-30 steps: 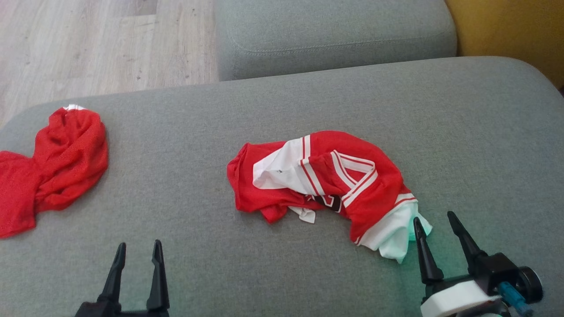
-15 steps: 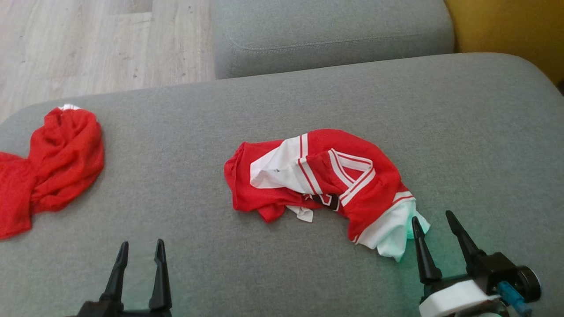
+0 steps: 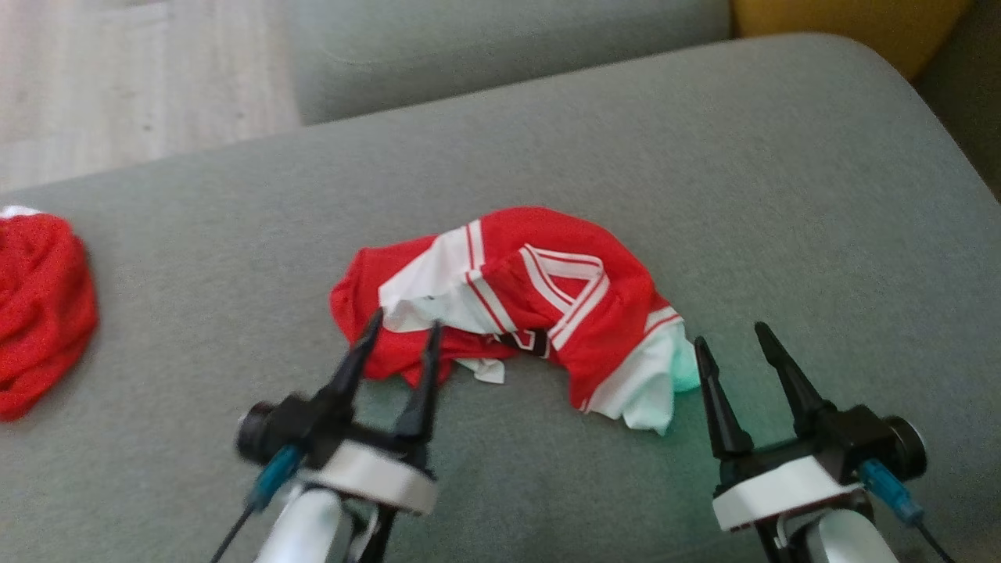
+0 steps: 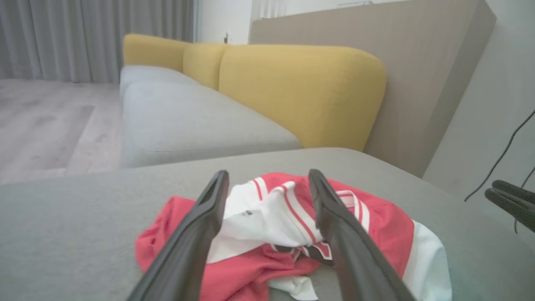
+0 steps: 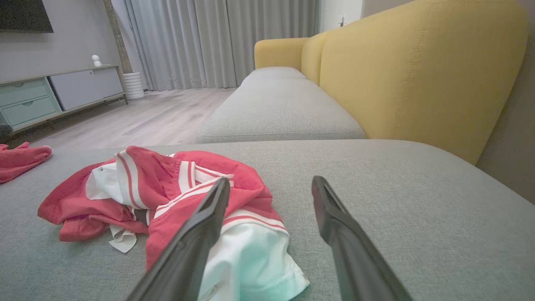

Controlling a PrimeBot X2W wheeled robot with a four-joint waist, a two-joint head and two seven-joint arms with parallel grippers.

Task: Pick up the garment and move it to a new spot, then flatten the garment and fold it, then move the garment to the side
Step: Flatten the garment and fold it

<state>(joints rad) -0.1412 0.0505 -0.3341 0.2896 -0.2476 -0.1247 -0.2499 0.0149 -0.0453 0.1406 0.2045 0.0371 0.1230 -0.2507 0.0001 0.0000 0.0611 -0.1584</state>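
A crumpled red-and-white garment [image 3: 516,301] lies in the middle of the grey cushion [image 3: 782,195]. My left gripper [image 3: 404,322] is open, its fingertips over the garment's near left end, with the cloth showing between the two fingers. In the left wrist view the garment [image 4: 271,213] lies just past that gripper [image 4: 267,172]. My right gripper [image 3: 729,335] stands open just right of the garment's white hem, holding nothing. In the right wrist view the garment [image 5: 175,188] lies left of this gripper [image 5: 271,180], and its left finger overlaps the white hem.
A second, plain red piece of cloth [image 3: 39,313] lies at the cushion's far left edge. A further grey seat [image 3: 469,47] and wooden floor [image 3: 117,78] lie beyond. The yellow backrest [image 5: 418,71] rises on the right.
The head camera has shifted, so the scene sits higher and further left. My left arm has come forward to the garment's left end. The right gripper has stayed beside the white hem.
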